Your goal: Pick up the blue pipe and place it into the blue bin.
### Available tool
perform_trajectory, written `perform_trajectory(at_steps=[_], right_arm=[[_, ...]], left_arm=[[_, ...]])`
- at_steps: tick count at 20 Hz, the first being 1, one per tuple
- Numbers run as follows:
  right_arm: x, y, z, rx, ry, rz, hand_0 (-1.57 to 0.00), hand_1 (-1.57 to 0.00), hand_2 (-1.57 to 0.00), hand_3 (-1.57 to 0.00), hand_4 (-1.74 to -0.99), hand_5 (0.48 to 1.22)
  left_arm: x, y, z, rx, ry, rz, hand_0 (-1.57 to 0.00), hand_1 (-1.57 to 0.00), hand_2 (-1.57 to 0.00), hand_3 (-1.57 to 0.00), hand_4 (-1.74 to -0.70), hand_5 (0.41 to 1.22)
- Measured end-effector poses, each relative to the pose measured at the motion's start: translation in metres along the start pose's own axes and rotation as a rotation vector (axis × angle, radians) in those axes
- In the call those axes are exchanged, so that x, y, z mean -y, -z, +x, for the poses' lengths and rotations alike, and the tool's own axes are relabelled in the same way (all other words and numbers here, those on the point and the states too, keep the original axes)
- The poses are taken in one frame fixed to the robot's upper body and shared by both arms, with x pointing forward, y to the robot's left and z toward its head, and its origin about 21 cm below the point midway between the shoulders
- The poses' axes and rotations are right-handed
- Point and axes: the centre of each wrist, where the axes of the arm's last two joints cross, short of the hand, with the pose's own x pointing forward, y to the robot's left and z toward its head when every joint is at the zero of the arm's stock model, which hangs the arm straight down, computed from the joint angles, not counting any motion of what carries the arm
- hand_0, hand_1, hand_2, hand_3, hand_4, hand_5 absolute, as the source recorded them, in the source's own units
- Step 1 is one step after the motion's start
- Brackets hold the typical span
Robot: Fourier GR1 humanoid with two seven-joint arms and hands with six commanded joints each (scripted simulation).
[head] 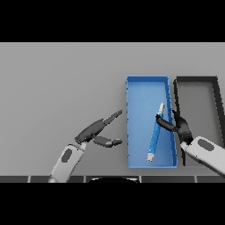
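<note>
**Pipe in the bin, already released**

Head view: the blue pipe (155, 132) lies lengthwise over the floor of the blue bin (140, 88), its pale ends pointing toward roughly 1 and 7 o'clock. The right hand (181, 127) reaches in from 4 o'clock, across the bin's right wall, and its fingers (163, 123) are open by the pipe's upper part, no longer grasping it. Whether the pipe rests on the bin floor or is still just above it, I cannot tell. By my reading the carry is done; what is left is drawing the open hand clear.

The left hand (94, 129) sits on the desk (57, 88) at 9 o'clock of the bin, well apart, fingers straight and released, holding nothing. A black bin (195, 79) stands just beside the blue one at 3 o'clock; the right arm crosses its near corner.
</note>
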Motion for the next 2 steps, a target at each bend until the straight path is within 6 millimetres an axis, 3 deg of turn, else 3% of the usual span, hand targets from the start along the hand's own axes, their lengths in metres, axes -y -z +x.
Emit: perform_trajectory(at_steps=[2], right_arm=[[-0.0027, 0.0001, -0.0025, -0.002, -0.014, 0.010, -0.01, -0.01, -0.01, 0.00, -1.022, 0.643]], left_arm=[[0.0010, 0.0006, 0.0022, 0.008, 0.001, 0.002, 0.00, 0.00, 0.00, 0.00, -0.88, 0.431]])
